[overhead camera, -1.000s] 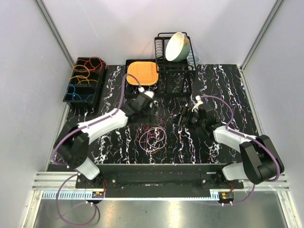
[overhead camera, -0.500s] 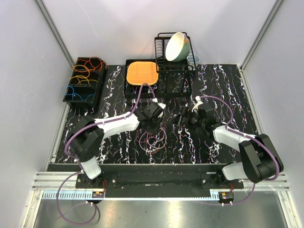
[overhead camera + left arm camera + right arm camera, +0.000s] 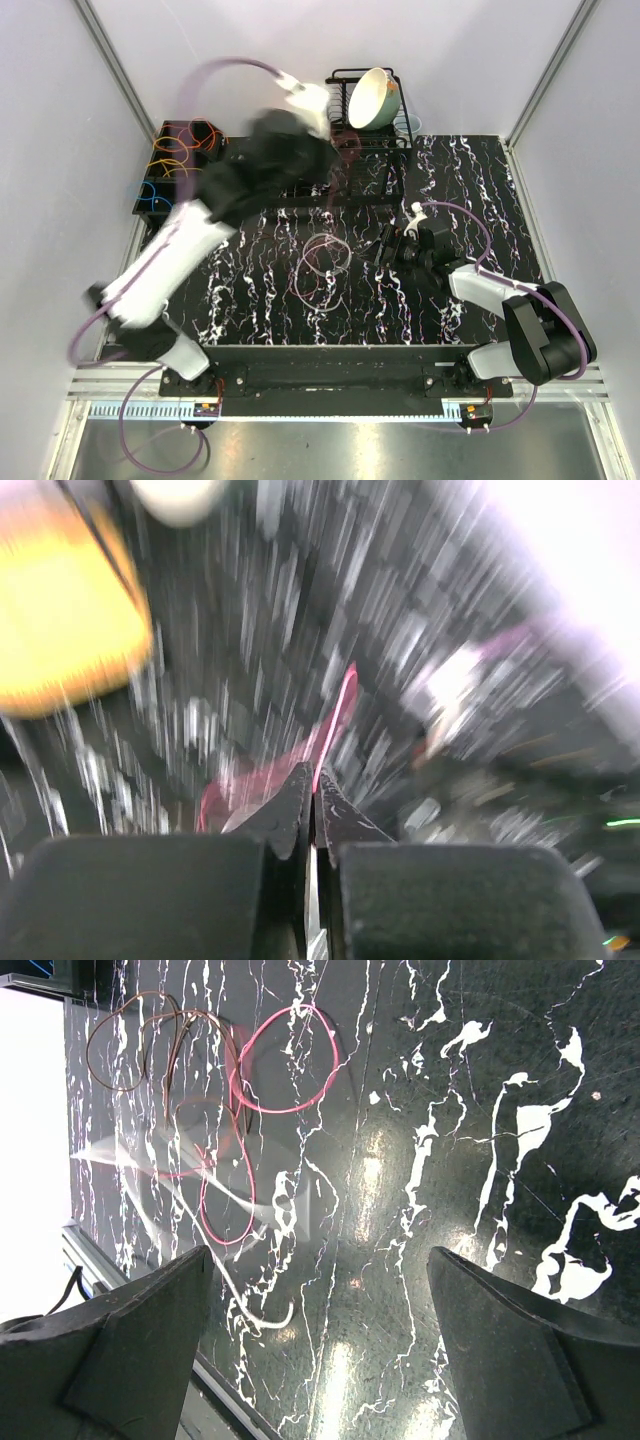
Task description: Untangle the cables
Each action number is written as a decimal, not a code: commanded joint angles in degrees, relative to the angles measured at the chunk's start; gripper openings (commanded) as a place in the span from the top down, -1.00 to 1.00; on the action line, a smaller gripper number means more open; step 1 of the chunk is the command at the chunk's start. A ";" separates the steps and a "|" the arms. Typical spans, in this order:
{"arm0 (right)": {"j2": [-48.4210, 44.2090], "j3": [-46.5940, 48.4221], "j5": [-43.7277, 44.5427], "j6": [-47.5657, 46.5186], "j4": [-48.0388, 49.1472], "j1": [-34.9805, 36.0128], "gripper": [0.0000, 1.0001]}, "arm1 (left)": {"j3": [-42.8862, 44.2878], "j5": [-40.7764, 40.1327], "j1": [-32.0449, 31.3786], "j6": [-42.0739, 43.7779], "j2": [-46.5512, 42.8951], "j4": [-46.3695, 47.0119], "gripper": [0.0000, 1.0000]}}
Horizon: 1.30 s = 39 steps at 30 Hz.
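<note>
The cables lie as a loose tangle of thin red, pink and brownish loops on the black marbled table. In the right wrist view I see a pink loop, a brownish loop and a red loop. My left gripper, heavily blurred, is raised near the dish rack. Its jaws are shut on a red cable that trails from the tips. My right gripper hovers just right of the tangle, open and holding nothing.
Black bins at the back left hold orange, yellow and blue loops. A black dish rack with a cream bowl stands at the back centre. The orange mat shows blurred in the left wrist view.
The left gripper shut on a red cable in the tangle, then swung quickly up and back toward the dish rack, pulling the cable with it. The right arm stayed still.
</note>
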 commanded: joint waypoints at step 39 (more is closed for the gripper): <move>-20.01 20.10 -40.27 9.76 8.17 -0.69 -0.75 | -23.38 31.23 0.79 -3.91 -26.20 6.31 1.00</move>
